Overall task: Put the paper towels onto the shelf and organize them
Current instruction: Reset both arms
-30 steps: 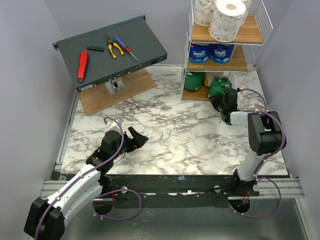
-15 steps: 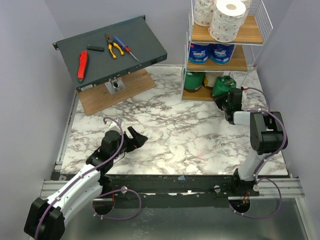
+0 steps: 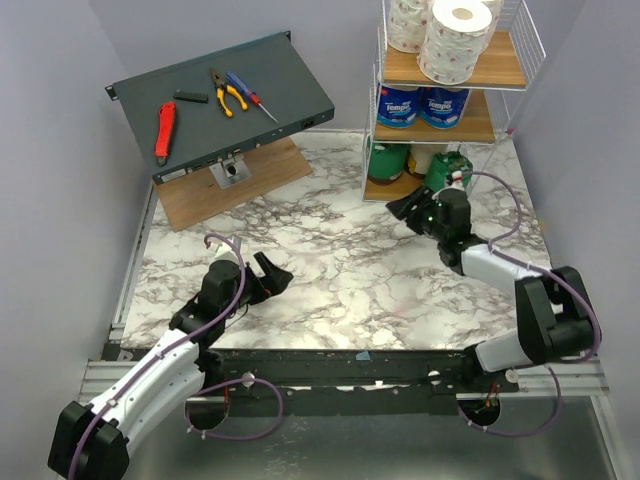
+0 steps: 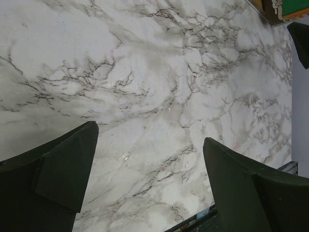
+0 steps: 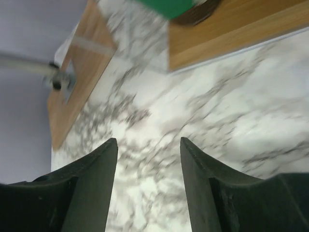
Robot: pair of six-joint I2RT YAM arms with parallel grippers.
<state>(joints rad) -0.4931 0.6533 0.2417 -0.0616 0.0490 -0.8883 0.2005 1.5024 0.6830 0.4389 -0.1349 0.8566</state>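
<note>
Paper towels (image 3: 459, 40): every roll I can see is on the shelf (image 3: 505, 75), at the back right of the bench (image 3: 330, 250). They're grouped by type, one type per tier, which I read as the "organize" part. They stand on end, presumably so they can't roll off the boards.

Count:
- Top tier: three white pink-speckled rolls (image 3: 408, 22) visible. The frame edge may cut off more. The wire basket sides suit the tall bare rolls.
- Middle tier: two blue-and-white rolls (image 3: 397, 105), side by side.
- Bottom tier: two green rolls (image 3: 388, 160), one at each end. Something pale sits between them and I can't tell what it is.

The right wrist view is blurred but shows a green wrap with a brown end (image 5: 170, 6) on the bottom board.

The right hand (image 3: 405, 206) hangs over the bench just in front of the bottom tier. Its jaws are wide and its fingers (image 5: 91, 188) frame nothing but marble. The left hand (image 3: 274, 270) is low over the near-left bench, well apart from the shelf. Its jaws are also wide and empty, and my guess is it's parked clear of the right arm's path.

Judgement: placing looks done or nearly done. At most the front green roll needs squaring up.

Off-task: one dark grey panel (image 3: 290, 75) sits propped on a wooden board (image 3: 215, 195) at back left. It carries four hand tools (image 3: 164, 130).
</note>
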